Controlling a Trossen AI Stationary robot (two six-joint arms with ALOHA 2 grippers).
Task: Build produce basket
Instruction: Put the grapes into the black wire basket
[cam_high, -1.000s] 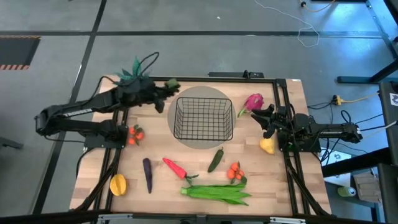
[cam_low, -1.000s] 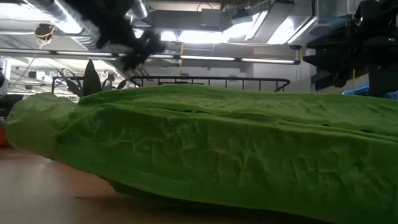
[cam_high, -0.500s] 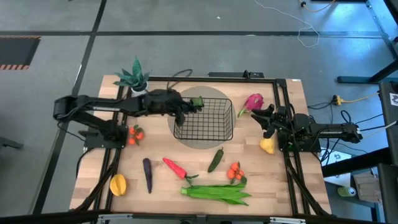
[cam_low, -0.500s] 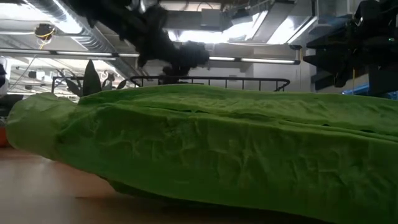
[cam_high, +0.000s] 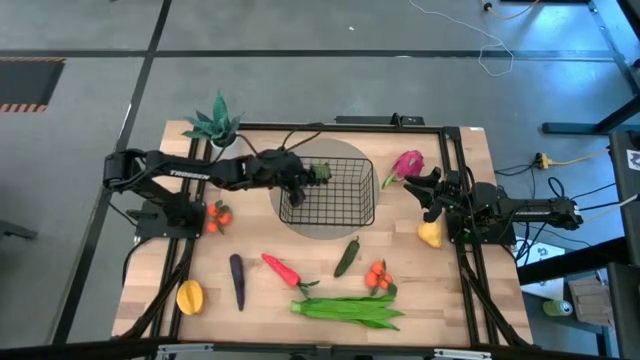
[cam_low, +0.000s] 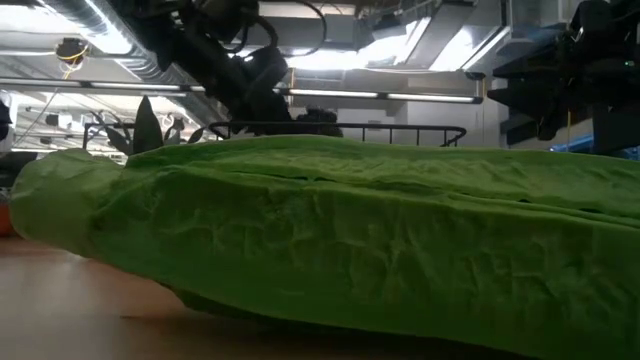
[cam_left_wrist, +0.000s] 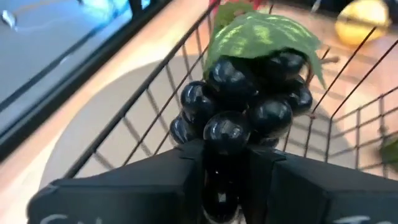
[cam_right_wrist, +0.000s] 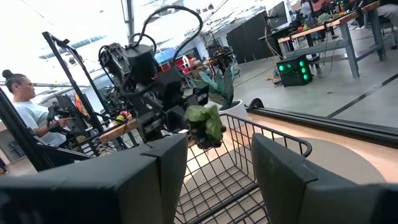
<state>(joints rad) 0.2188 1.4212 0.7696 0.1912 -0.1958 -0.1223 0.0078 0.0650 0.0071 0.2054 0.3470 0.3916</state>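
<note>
The black wire basket (cam_high: 330, 195) stands on a grey round mat in the table's far middle. My left gripper (cam_high: 308, 177) reaches over the basket's far-left corner, starting to open on the dark grapes (cam_high: 320, 172) with a green leaf; in the left wrist view the grapes (cam_left_wrist: 249, 93) hang inside the basket's wires. The right wrist view shows the grapes (cam_right_wrist: 202, 127) just above the rim. My right gripper (cam_high: 425, 192) waits open at the table's right side, between the pink dragon fruit (cam_high: 407, 163) and the lemon (cam_high: 429, 234). My left gripper has the grape bunch between its two fingers, on the lowest berries (cam_left_wrist: 225, 134) at the end away from the leaf. The fingers (cam_left_wrist: 180, 165) come slanting down from the table's left. The bunch is lifted clear, sticking out ahead of the fingertips inside the basket's corner.
On the near half lie the leafy bundle (cam_high: 350, 310), cucumber (cam_high: 346, 256), red pepper (cam_high: 282, 270), eggplant (cam_high: 237, 281), mango (cam_high: 190, 297) and orange tomatoes (cam_high: 378, 275); more tomatoes (cam_high: 218, 215) sit left. A potted plant (cam_high: 215, 125) stands at the far left. A person sits beyond the table.
My left gripper has carried the grapes from beside the potted plant toward the table's right, over the basket's far-left corner, and then down toward its rim. It has begun to open on the bunch.
</note>
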